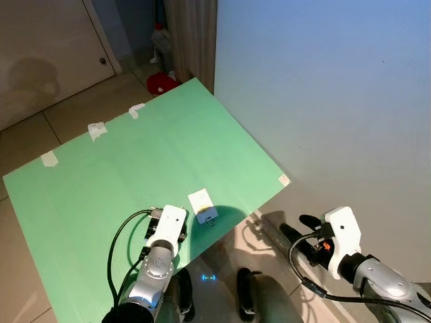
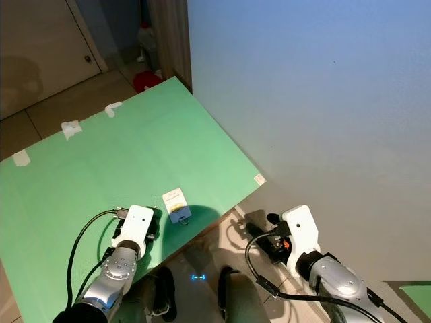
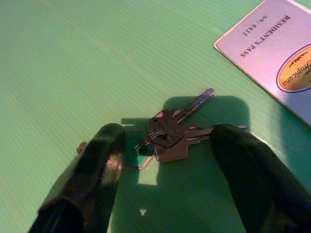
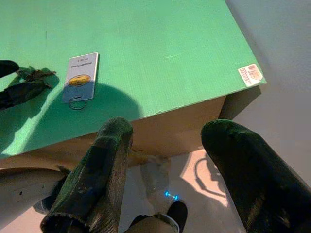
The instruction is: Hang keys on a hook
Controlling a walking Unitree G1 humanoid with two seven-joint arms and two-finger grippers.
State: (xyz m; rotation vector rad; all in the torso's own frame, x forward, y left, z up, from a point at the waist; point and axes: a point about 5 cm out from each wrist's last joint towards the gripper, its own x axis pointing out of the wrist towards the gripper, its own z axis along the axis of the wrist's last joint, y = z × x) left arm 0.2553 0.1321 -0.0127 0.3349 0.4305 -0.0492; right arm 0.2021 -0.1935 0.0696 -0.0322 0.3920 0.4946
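Note:
A small bunch of metal keys (image 3: 170, 136) lies flat on the green tabletop (image 1: 135, 155), near its front edge. My left gripper (image 3: 167, 133) is open and low over the surface, one black finger on each side of the keys, not closed on them. From the right wrist view the keys (image 4: 36, 74) show beside the left fingers (image 4: 19, 91). A white resident's pass card (image 1: 202, 202) with a metal ring lies just right of the keys. My right gripper (image 1: 300, 229) is open and holds nothing, off the table's right corner above the floor.
Strips of white tape (image 1: 97, 130) mark the table's far edge. A plain wall (image 1: 323, 87) rises close on the right. A red object (image 1: 161, 82) and a curtain (image 1: 192, 33) lie beyond the far corner, and a door (image 1: 47, 47) stands at far left.

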